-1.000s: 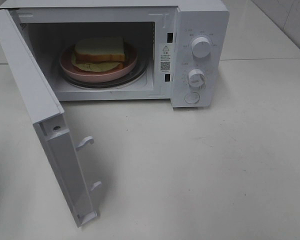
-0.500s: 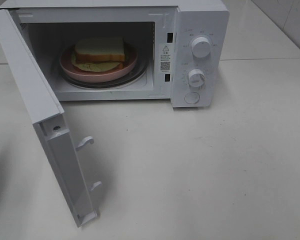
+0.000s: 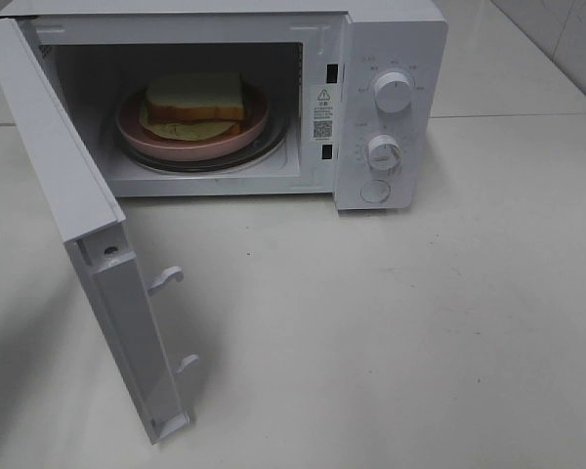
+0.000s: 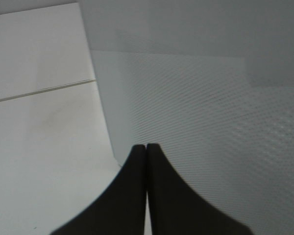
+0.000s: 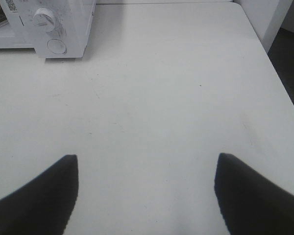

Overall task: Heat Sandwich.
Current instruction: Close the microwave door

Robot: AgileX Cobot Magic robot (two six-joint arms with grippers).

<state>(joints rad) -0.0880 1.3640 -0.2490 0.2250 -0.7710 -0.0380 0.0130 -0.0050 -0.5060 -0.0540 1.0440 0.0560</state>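
Facing the open door (image 4: 210, 122), left tool (image 4: 146, 147) pinched together; right tool (image 5: 147, 156) wide, empty, above the table (image 5: 161, 98).

I take this for a kitchen mock-up on a bench, though too little of the room shows to be sure. A white microwave (image 5: 44, 29) stands ahead of my right gripper (image 5: 146, 161) on a bare white table (image 5: 161, 98). Its door (image 4: 210, 122) hangs open just in front of my left gripper (image 4: 147, 147). Inside, a sandwich (image 3: 195, 98) sits on a plate (image 3: 137, 127).
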